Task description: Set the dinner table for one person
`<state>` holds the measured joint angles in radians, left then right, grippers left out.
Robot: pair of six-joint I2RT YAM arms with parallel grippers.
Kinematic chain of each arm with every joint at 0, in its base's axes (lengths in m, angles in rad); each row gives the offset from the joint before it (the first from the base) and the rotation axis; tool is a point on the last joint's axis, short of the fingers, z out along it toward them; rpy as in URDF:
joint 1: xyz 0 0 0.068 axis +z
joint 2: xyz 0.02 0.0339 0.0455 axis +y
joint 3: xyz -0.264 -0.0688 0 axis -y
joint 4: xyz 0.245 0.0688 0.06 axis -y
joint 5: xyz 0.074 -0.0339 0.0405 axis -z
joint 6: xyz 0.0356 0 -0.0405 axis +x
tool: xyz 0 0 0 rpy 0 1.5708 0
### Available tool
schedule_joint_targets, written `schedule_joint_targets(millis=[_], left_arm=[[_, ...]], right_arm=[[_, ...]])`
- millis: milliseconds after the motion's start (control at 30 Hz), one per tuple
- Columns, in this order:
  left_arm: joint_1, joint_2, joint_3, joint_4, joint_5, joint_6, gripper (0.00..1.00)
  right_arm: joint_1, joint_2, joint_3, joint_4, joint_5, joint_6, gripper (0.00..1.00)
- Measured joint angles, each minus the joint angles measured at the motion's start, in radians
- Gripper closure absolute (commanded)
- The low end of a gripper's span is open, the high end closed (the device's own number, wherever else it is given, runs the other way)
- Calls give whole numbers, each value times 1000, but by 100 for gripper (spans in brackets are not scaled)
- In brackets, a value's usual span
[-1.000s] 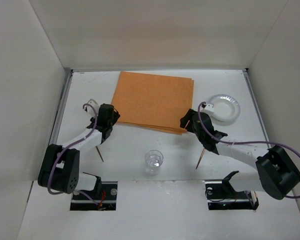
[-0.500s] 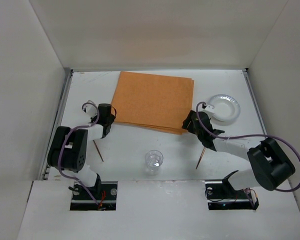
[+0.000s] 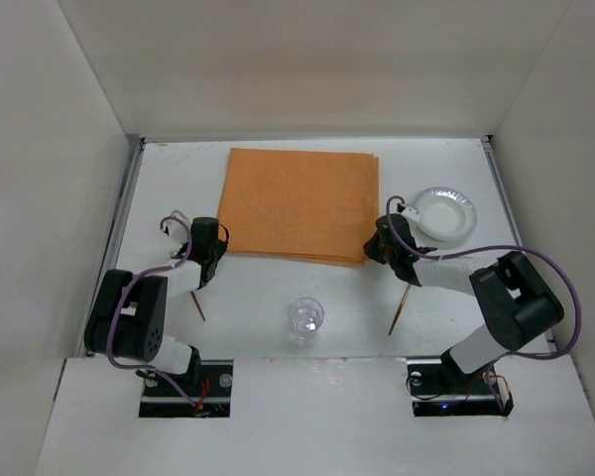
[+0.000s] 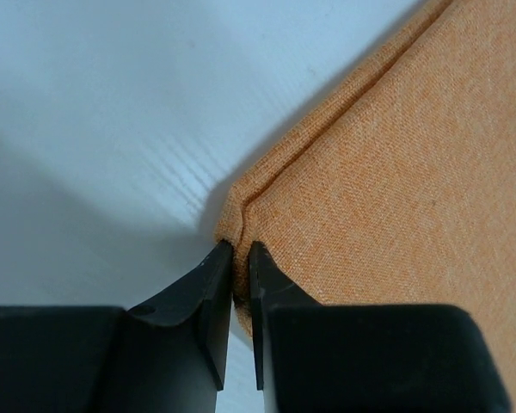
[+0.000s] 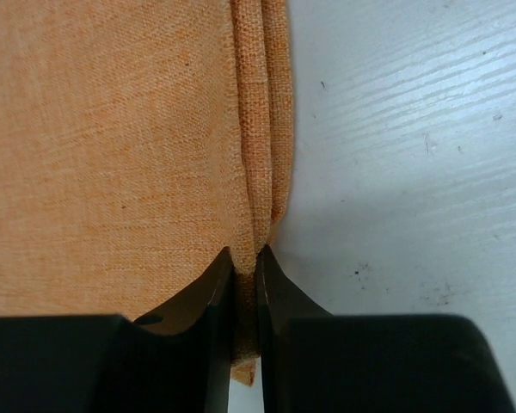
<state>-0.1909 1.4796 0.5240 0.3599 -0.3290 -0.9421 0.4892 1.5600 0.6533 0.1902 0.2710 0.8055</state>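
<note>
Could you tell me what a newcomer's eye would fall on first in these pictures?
The orange placemat dominates, lying at the middle back of the white table. The left gripper pinches its near left corner and the right gripper its near right corner. A clear cup stands in front between two thin brown sticks, with a white plate to the mat's right.

Both placemat [image 4: 396, 215] corners sit pinched out of sight in left gripper [image 4: 240, 249] and right gripper [image 5: 244, 254]. Wrist views crop the mat. Thin stick [image 3: 197, 305] by each arm: too small to identify.
</note>
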Motion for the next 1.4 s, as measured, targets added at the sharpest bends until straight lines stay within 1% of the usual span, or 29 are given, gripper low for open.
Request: schedule_joint_targets(millis=[133,367,467,667,833,867,900,967,1067,1133,1233,1300,1367,1400], left_arm=[[-13,-109,-50,-74,0,-3,93],[-43,-410,-138,-253,16,-8,94],[-65,-512,-159,-327,20,-21,94],[-118,-652,-202,-471,10,-67,95],[-171,-737,-215,-566,-18,-110,91],[-179,-744,-215,-578,-24,-115,89],[-187,-749,-215,-590,-28,-119,87],[-196,-752,-215,-611,-47,-124,79],[-195,-752,-214,-646,-81,-122,68],[-195,-761,-213,-666,-100,-116,63],[-200,-799,-201,-690,-127,-102,59],[-211,-832,-179,-703,-149,-90,58],[-234,-857,-158,-700,-174,-83,59],[-250,-863,-151,-695,-189,-79,60]], right_arm=[[1,-83,-47,-5,-19,22,87],[8,-300,-186,-47,-54,61,86],[15,-404,-239,-88,-60,89,86],[16,-571,-252,-200,-61,114,84],[16,-602,-255,-251,-62,115,80],[15,-600,-260,-256,-63,114,78],[15,-597,-263,-262,-63,115,73],[14,-588,-265,-272,-55,113,57],[5,-585,-266,-285,-27,100,41],[-2,-590,-266,-290,-18,83,37],[-11,-614,-264,-300,-8,53,34],[-11,-624,-254,-306,2,39,36],[-3,-618,-239,-304,11,28,41],[8,-608,-230,-301,17,23,49]])
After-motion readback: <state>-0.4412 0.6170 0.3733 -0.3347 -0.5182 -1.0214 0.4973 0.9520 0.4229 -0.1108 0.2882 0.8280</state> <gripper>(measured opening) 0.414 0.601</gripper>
